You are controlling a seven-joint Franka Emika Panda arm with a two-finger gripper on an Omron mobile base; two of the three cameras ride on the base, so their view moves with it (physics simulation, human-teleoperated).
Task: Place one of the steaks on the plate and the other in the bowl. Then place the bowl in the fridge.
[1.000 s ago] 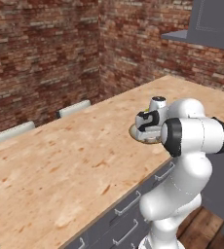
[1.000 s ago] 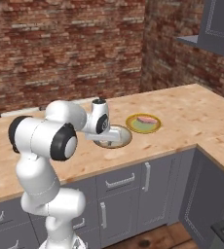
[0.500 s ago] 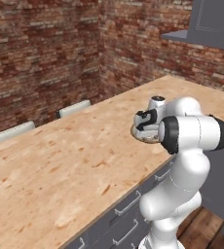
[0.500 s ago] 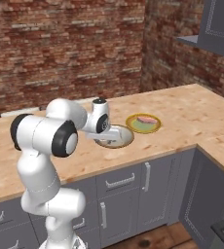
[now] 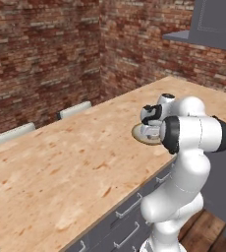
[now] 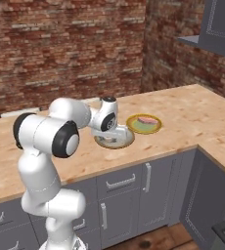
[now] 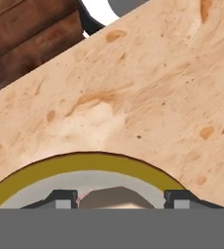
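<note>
Notes for you, operator. Counter (image 6: 192,114) looked like light wood with mottled orange grain, matt, smooth. Back wall (image 6: 60,44) was rough red-brown brick. Cabinet fronts (image 6: 129,195) looked matt grey painted, handles (image 6: 147,177) pale metal. Arm (image 5: 193,133) showed glossy white plastic shell, dark joints. Bowl (image 7: 84,168) had smooth olive-tan rim, grey inside. Steak (image 7: 115,198) looked dull pinkish-brown.

Warm wood, red brick, grey fronts.
We see a pale, brown-flecked wooden counter (image 6: 192,110), red-brown brick walls (image 5: 46,49), grey drawers (image 6: 129,200), an olive-rimmed grey plate (image 7: 84,168) under pinkish-brown steak (image 7: 115,198), and a second yellow-rimmed dish (image 6: 144,124) holding pink meat.
</note>
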